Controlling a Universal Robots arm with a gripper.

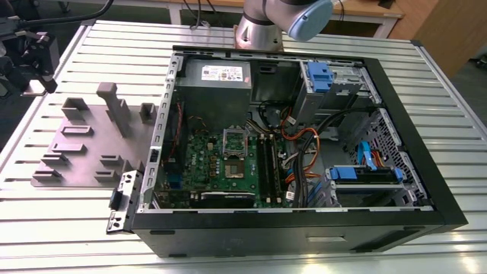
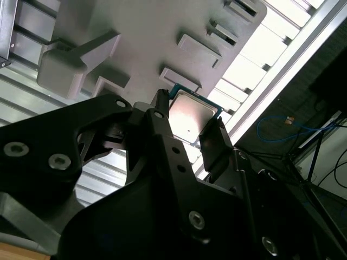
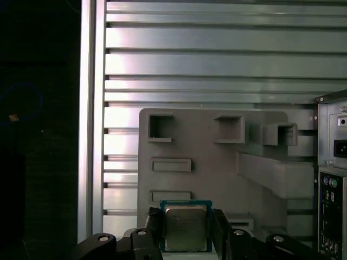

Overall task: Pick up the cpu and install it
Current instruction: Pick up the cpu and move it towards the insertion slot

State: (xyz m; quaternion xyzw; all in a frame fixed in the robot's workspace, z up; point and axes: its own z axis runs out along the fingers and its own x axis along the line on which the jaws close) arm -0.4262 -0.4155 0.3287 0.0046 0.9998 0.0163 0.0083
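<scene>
Claw point(image 3: 186, 237) grips the cpu point(image 3: 186, 223)!
Fingers point(image 3: 153, 230) pinch its two opposite edges, and the grey holder plate point(image 3: 217, 173) lies just beneath the claw.

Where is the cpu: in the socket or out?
Out: the claw grips the cpu, over the grey tray.

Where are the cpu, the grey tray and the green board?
cpu point(image 3: 186, 227): first wrist view, middle of its metal top.
tray point(image 3: 217, 176): first wrist view, a bare flat part.
board point(image 1: 204, 162): exterior view, its green surface.
</scene>
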